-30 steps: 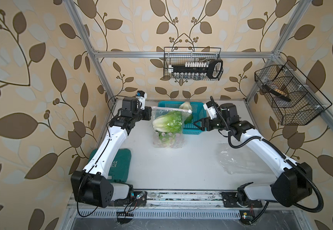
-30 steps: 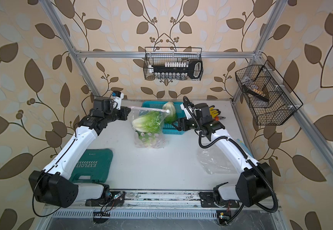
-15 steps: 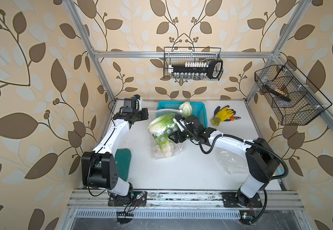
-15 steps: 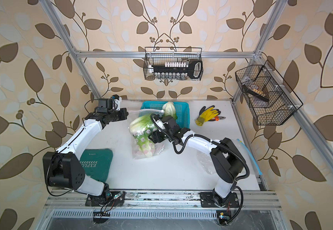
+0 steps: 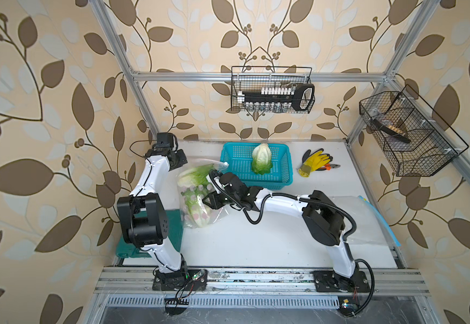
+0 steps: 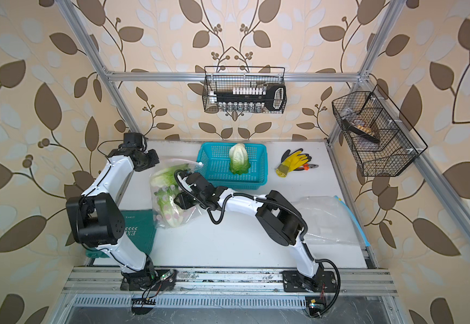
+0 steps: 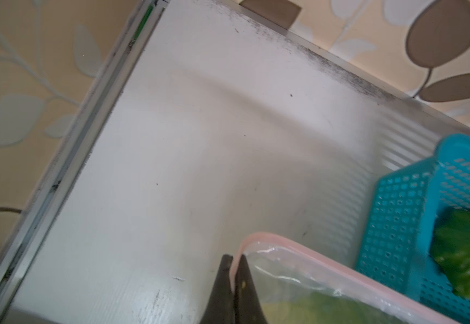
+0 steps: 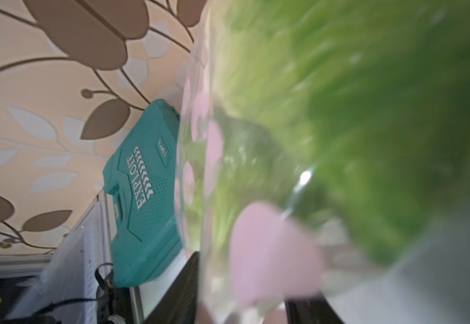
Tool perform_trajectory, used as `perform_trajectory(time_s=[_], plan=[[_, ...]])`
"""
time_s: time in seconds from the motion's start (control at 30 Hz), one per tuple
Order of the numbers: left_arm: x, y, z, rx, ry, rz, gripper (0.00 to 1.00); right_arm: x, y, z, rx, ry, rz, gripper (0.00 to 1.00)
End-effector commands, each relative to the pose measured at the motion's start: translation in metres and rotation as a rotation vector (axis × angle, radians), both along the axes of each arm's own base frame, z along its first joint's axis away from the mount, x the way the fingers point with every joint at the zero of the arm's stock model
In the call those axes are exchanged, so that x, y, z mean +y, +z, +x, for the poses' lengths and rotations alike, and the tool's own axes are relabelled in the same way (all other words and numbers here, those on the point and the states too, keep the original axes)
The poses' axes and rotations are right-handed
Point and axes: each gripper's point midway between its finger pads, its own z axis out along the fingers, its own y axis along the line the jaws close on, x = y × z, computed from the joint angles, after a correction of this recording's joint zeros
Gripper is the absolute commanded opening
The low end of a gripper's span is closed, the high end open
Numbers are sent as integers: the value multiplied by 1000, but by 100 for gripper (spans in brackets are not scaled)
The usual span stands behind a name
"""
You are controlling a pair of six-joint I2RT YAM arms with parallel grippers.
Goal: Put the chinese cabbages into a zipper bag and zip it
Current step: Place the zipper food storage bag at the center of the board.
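Hidden / blurred bits
Wrist cams: cabbages (image 8: 368,112) thru zipper bag (image 8: 200,179) = green blur only; right gripper (image 8: 245,297) fingers cut by frame edge, grip unclear; left gripper (image 7: 233,269) likewise cropped; green case (image 6: 141,230) partly under left arm.

top views: overhead, downward, whole table (image 5: 256,241) | wrist views: close, sharing zipper bag (image 7: 290,266)

I'm seeing the bag (image 5: 193,213) glinting as clear, glossy plastic, and the basket (image 5: 261,179) looking like smooth perforated plastic. The table (image 5: 256,241) is showing matt white, scuffed at its far edge.
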Motion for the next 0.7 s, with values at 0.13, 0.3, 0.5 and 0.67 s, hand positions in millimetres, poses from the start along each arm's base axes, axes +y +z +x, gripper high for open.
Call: perform_trajectory(time_s=[0.13,0.3,0.5,0.67], plan=[[15,2,58,-32,-62,54,20,-29,42,9,-60,-4,-53,67],[13,6,74,-63,-59,22,53,-137,68,15,-22,-178,-202,74],[-8,20,24,-1,1,-5,62,-321,45,-3,154,-565,-465,75],[-42,29,-26,-8,-11,26,63,-461,32,-53,297,-913,-590,88]])
